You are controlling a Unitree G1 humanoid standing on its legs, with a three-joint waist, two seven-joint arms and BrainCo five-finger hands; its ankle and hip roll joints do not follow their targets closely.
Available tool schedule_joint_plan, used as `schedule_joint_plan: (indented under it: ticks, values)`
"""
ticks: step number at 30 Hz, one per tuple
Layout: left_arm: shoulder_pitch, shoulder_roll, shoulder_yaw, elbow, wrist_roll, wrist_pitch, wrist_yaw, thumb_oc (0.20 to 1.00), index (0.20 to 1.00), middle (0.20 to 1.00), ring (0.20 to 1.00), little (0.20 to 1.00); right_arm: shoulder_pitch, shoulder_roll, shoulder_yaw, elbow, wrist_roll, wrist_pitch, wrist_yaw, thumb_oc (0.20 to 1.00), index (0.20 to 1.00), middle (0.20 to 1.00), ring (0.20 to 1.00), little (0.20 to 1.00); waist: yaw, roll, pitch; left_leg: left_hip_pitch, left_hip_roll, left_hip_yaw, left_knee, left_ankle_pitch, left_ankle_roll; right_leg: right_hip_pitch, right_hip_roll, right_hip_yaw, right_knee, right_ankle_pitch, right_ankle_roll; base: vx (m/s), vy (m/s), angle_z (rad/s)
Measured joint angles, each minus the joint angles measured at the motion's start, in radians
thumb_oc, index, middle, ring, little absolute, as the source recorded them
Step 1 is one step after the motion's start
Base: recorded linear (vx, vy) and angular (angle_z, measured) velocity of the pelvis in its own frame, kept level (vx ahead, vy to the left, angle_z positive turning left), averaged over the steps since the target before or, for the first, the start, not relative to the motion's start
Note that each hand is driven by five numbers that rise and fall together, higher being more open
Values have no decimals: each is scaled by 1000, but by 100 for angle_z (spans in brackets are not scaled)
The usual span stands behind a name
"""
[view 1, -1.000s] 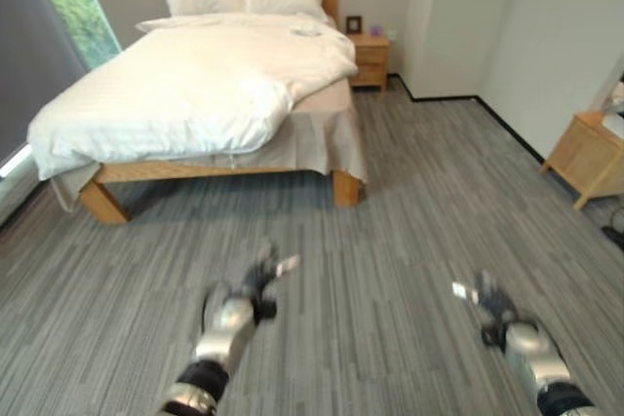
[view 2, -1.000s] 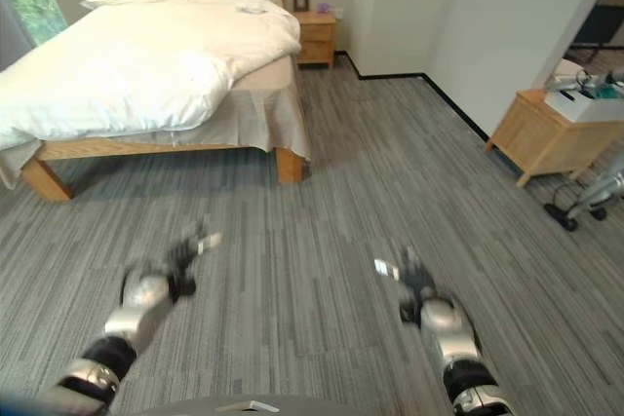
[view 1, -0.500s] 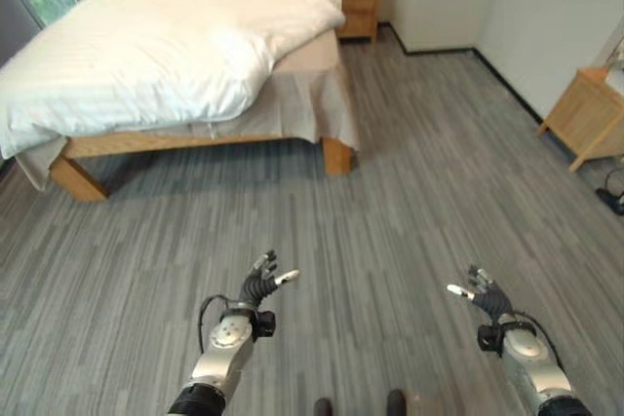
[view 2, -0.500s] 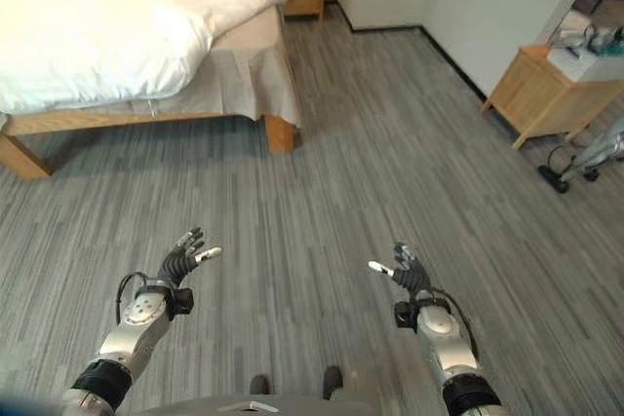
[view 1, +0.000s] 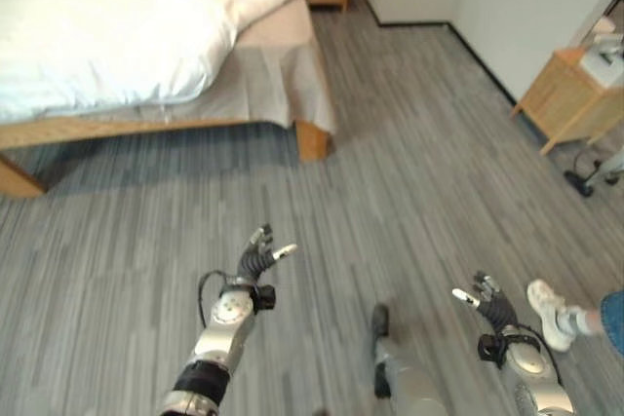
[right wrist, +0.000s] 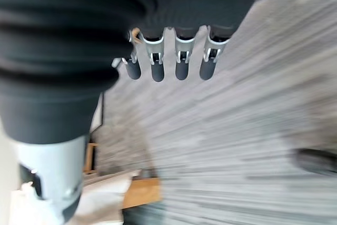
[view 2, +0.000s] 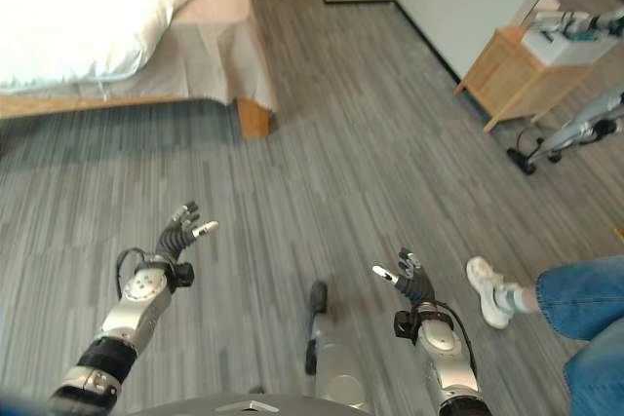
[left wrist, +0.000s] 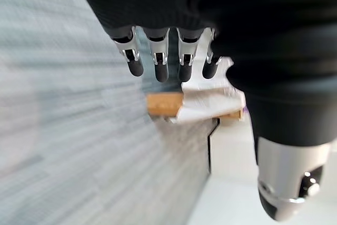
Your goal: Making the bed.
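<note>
So both hands are held out over the grey striped floor (view 1: 409, 172), well short of the bed (view 1: 146, 65), and nothing is gripped by either. The left hand (view 1: 255, 262) is raised with its fingers loosely spread and the thumb stuck out to the side; in the left wrist view the fingers (left wrist: 158, 59) are seen hanging relaxed with nothing between them. Same deal for the right hand (view 1: 492, 307): fingers (right wrist: 181, 56) are kept apart and empty, floor and part of the bed seen past them. The bed is placed at the upper left, with a rumpled white duvet (view 1: 117, 17) piled on top, hanging over the near edge and pulled back from the corner, so the beige bed skirt (view 1: 283, 85) and a wooden leg (view 1: 312, 140) are left exposed there. A wooden cabinet (view 1: 565, 94) is set against the right wall, and a person's jeans leg and white sneaker (view 2: 487, 289) are spotted just beside the right hand.
</note>
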Motion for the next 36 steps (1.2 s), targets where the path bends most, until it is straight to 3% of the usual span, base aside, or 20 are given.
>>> schedule_joint_plan:
  ticks: [1, 2, 4, 6, 8, 13, 15, 16, 18, 20, 22, 24, 25, 26, 28, 30, 31, 32, 33, 36]
  values:
    - [7, -18, -7, 11, -1, 4, -1, 1000, 1000, 1000, 1000, 1000, -12, -7, 0, 19, 0, -4, 5, 1000, 1000, 1000, 1000, 1000, 6, 12, -19, -49, 21, -1, 128, 24, -40, 17, 17, 11, -1, -19, -5, 854, -708, 3]
    - [16, -24, -5, 12, -1, 14, -10, 1000, 1000, 1000, 1000, 1000, -49, -17, 9, 57, 0, 2, 12, 1000, 1000, 1000, 1000, 1000, 30, 31, -34, -129, 46, 14, 330, 144, -67, 45, 53, 10, 27, -85, -61, 570, -503, -17]
    - [37, -7, 9, -90, -4, 23, -11, 1000, 1000, 1000, 1000, 1000, -71, -30, 9, 43, 2, 4, 14, 1000, 1000, 1000, 1000, 1000, 106, 20, -18, -363, 77, 15, 699, 492, 68, 109, 79, 63, -1, -107, -103, 458, -299, -72]
    - [57, 39, 13, -98, -4, 26, -14, 1000, 1000, 1000, 1000, 1000, -117, -24, 38, 51, 3, 6, 12, 1000, 1000, 1000, 1000, 1000, 165, -29, 13, -482, 64, 7, 748, 433, 13, 219, 72, 79, -28, -114, -104, 549, -121, -66]
    - [67, 50, 35, -108, -8, 21, -16, 1000, 1000, 1000, 1000, 1000, -159, -37, 35, 49, 3, 0, 6, 1000, 1000, 1000, 1000, 1000, 213, -59, 30, -591, 53, 46, 623, 383, 30, 329, 57, 165, -88, -182, -99, 636, 9, -36]
    - [96, 33, 61, -97, -18, 22, -22, 1000, 1000, 1000, 1000, 1000, -167, -74, 67, 5, 10, -11, 7, 1000, 1000, 1000, 1000, 1000, 267, -5, 27, -518, -17, 187, -292, 365, 8, 575, 72, 154, -191, -302, -30, 800, 46, -10]
    - [110, 3, 81, -104, -18, 21, -15, 1000, 1000, 1000, 1000, 1000, -149, -80, 98, -4, -1, -6, 18, 1000, 1000, 1000, 1000, 1000, 263, 38, -22, -420, -45, 419, -309, 280, 66, 669, 107, 140, -140, -338, 45, 698, -15, 23]
    - [104, 3, 82, -115, -18, 21, -13, 1000, 1000, 1000, 1000, 1000, -142, -74, 107, -12, -1, -7, 15, 1000, 1000, 1000, 1000, 1000, 257, 35, -39, -389, -58, 418, -338, 351, 188, 685, 113, 147, -100, -355, 55, 431, 7, 41]
    - [101, 7, 82, -158, -18, 24, -15, 1000, 1000, 1000, 1000, 1000, -133, -65, 114, -40, -8, 4, 26, 1000, 1000, 1000, 1000, 1000, 255, -14, -39, -345, -80, 418, -327, 374, 235, 639, 70, 158, 73, -339, 67, 557, 106, 8]
    - [107, 15, 74, -179, -13, 15, -23, 1000, 1000, 1000, 1000, 1000, -110, 3, 107, -109, -41, -13, 26, 1000, 1000, 1000, 1000, 1000, 268, -70, -46, -209, -122, 409, -283, 260, 258, 443, -52, 150, 647, -194, 266, 636, 94, -38]
    - [38, -5, 44, -182, -2, 15, -25, 1000, 1000, 1000, 1000, 1000, -109, 9, 111, -112, -41, -23, 27, 1000, 1000, 1000, 1000, 1000, 239, -60, -28, -165, -115, 342, -230, 193, 264, 263, -56, 150, 982, -113, 220, 622, 70, 44]
    - [-28, -2, -14, -197, 0, 6, -49, 1000, 1000, 1000, 1000, 1000, -131, 2, 110, -101, -41, -2, 27, 1000, 1000, 1000, 1000, 1000, 235, -20, -6, -53, -111, 281, -315, 180, 261, 90, -66, 138, 1007, -173, 181, 575, -96, 78]
    - [-75, -6, -45, -212, -4, 4, -67, 1000, 1000, 1000, 1000, 1000, -148, -17, 93, -112, -41, -2, 28, 1000, 1000, 1000, 1000, 1000, 184, 24, 18, 24, -95, 175, -364, 178, 247, -37, -81, 113, 900, -246, 103, 522, -199, 148]
    - [-87, -17, -45, -234, -16, 3, -78, 1000, 1000, 1000, 1000, 1000, -147, -44, 92, -124, -41, -2, 30, 1000, 1000, 1000, 1000, 1000, 158, 37, 18, 38, -90, 119, -374, 176, 235, -65, -83, 106, 775, -257, 94, 653, -338, 253]
    - [-101, -23, -55, -281, -71, -22, -107, 1000, 1000, 1000, 1000, 1000, -133, -125, 71, -121, -40, -5, 42, 1000, 1000, 1000, 1000, 1000, 120, 35, 19, 105, -78, -25, -396, 173, 204, -78, -64, 237, 408, -232, 118, 460, -271, 223]
    - [-80, -4, -62, -319, -136, -38, -127, 1000, 1000, 1000, 1000, 1000, -99, -216, 32, -154, -40, -8, 56, 1000, 1000, 1000, 1000, 1000, 102, 27, 2, 121, -60, -144, -388, 141, 169, -26, 1, 486, 44, -173, 168, 159, -146, 214]
    - [-51, 36, -69, -344, -175, -43, -143, 1000, 1000, 1000, 1000, 1000, -82, -239, -40, -154, -40, -12, 56, 1000, 1000, 1000, 1000, 1000, 106, -40, -7, 170, -99, -162, -384, 119, 130, -18, -10, 506, -27, -6, 111, 295, -302, 222]
    - [-18, 62, -67, -356, -190, -35, -161, 1000, 1000, 1000, 1000, 1000, -72, -234, -85, -158, -40, -8, 62, 1000, 1000, 1000, 1000, 1000, 118, -90, -12, 187, -100, -190, -363, 97, 93, 25, -20, 538, -18, 51, 102, 291, -305, 236]
    - [-20, 45, -70, -339, -217, -33, -176, 1000, 1000, 1000, 1000, 1000, -15, -265, -134, -183, -40, -10, 63, 1000, 1000, 1000, 1000, 1000, 108, -78, -27, 179, -99, -275, -299, 31, 77, 46, -17, 495, 7, 6, 129, 262, -287, 195]
    - [92, 45, -63, -448, -286, -35, -234, 1000, 1000, 1000, 1000, 1000, -104, -391, -164, -164, -38, -20, 66, 1000, 1000, 1000, 1000, 1000, 140, -30, -44, 88, -54, -292, -266, 37, 26, 72, 27, 424, -2, -18, 77, 198, -310, 96]
